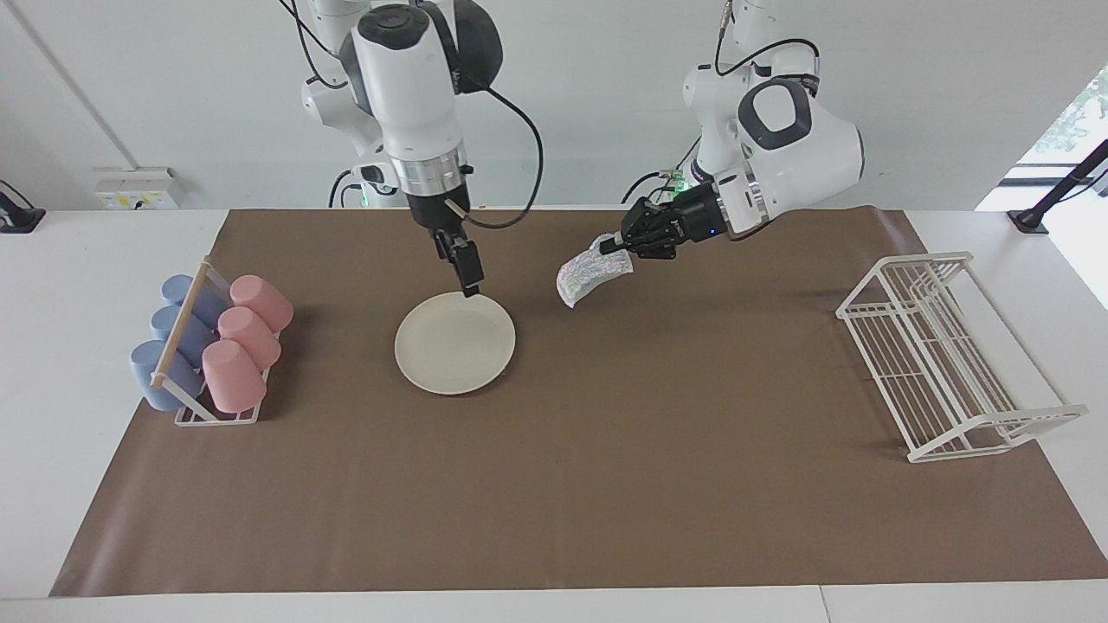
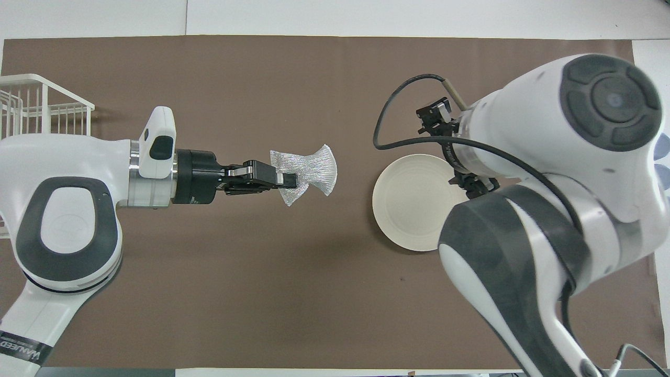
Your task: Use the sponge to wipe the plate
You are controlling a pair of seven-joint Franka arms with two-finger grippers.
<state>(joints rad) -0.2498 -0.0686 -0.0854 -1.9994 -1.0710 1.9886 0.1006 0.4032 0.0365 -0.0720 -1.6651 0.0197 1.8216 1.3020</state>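
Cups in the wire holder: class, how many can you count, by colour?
6: three pink cups in a row, three blue cups beside them, all in the holder at the right arm's end. None appears hidden.

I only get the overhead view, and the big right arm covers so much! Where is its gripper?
Observer: The right gripper hangs over the rim of the plate, at the part of the rim farthest from the robots.
Operator: Is the sponge lying on the table?
Observer: No. The sponge droops in the air from the left gripper, whose jaws are shut on it, clear of the brown mat.
Operator: What's hiding under the arm at my picture's edge?
Observer: A rack holding three pink cups and three blue cups, at the right arm's end of the table.
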